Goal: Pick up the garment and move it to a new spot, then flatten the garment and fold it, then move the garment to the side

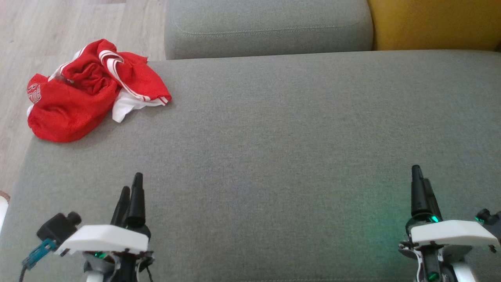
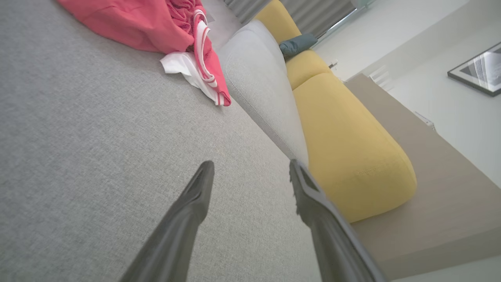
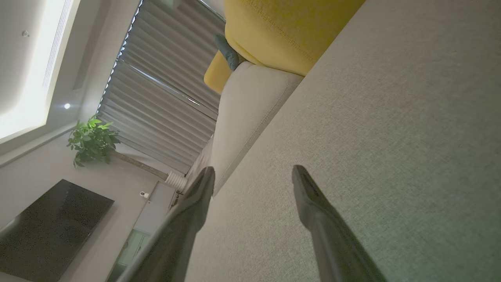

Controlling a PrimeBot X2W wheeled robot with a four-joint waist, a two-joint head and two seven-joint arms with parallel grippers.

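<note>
On the grey sofa seat [image 1: 274,137], the red garment [image 1: 86,94] lies crumpled at the far left corner. It looks light, limp cloth, so I'd pinch a raised fold. My left hand [image 1: 131,181] and right hand [image 1: 422,174] hang well short of it, fingers apart, empty.

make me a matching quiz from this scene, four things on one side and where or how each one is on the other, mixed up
Things:
1. garment
2. left gripper
3. right gripper
4. yellow cushion

Place and state, as the head view shows them:
a. near right, open
b. far left, crumpled
c. far right, at the back
d. near left, open

Pairs: 1-b, 2-d, 3-a, 4-c
</note>
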